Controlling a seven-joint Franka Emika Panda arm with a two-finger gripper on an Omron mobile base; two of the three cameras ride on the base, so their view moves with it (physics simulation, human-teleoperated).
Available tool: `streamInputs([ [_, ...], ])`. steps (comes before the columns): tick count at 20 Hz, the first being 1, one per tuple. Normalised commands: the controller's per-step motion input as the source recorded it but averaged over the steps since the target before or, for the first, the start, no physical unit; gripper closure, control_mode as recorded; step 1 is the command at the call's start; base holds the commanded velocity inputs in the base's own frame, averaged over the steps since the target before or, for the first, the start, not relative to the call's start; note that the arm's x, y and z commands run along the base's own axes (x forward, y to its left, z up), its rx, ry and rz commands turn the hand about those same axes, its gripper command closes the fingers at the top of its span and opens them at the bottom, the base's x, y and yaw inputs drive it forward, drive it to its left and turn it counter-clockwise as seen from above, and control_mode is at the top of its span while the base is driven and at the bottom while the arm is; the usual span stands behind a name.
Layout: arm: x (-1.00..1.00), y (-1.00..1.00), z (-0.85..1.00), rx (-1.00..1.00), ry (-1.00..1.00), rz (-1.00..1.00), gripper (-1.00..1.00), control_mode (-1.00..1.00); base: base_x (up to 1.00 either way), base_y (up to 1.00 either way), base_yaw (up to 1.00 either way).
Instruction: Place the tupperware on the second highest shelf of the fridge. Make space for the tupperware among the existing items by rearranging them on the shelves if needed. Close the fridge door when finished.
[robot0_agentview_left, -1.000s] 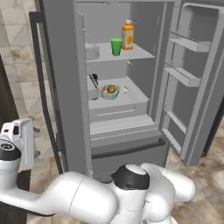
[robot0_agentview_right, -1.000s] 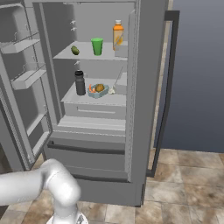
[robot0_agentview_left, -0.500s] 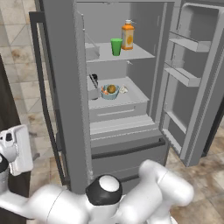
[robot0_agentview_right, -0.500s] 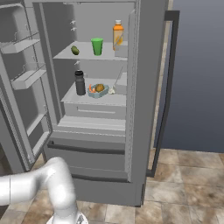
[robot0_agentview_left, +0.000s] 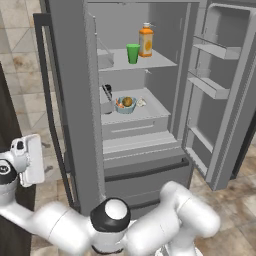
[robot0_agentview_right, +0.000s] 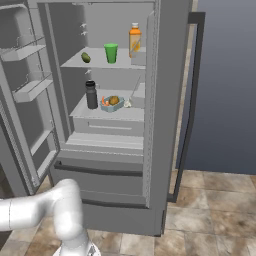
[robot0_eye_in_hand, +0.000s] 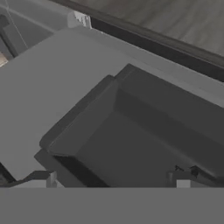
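The fridge (robot0_agentview_left: 145, 150) stands with both doors open, and its inside is visible in both base views. The tub (robot0_agentview_left: 125, 104) sits on a shelf (robot0_agentview_left: 150, 112) in the middle of the fridge, with orange and yellow-green food inside. Just beside it, in the right base view, stands a dark bottle (robot0_agentview_right: 91, 95), close to the tub (robot0_agentview_right: 112, 103) but not clearly touching it. On the shelf above (robot0_agentview_right: 75, 60) there are a green cup (robot0_agentview_right: 111, 53), an orange juice bottle (robot0_agentview_right: 134, 40) with a pale cap, and a small green item (robot0_agentview_right: 86, 58) lying near the cup. The bins on the open doors (robot0_agentview_left: 215, 50) look empty.

The end effector (robot0_eye_in_hand: 113, 177) is spread wide and holds nothing. Its two dark fingertips (robot0_eye_in_hand: 43, 177) point at a dark recessed panel on a grey surface (robot0_eye_in_hand: 52, 87).
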Motion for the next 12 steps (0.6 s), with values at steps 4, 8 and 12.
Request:
streamInputs([
  [4, -0.03, -0.96, -0.09, 0.00, 0.01, 0.10, -1.00, -1.00, 0.00, 0.00, 0.00],
  [8, -0.10, -1.00, 0.00, 0.00, 0.00, 0.08, -1.00, -1.00, 0.00, 0.00, 0.00],
  [12, 0.00, -1.00, 0.00, 0.00, 0.00, 0.09, -1.00, -1.00, 0.00, 0.00, 0.00],
])
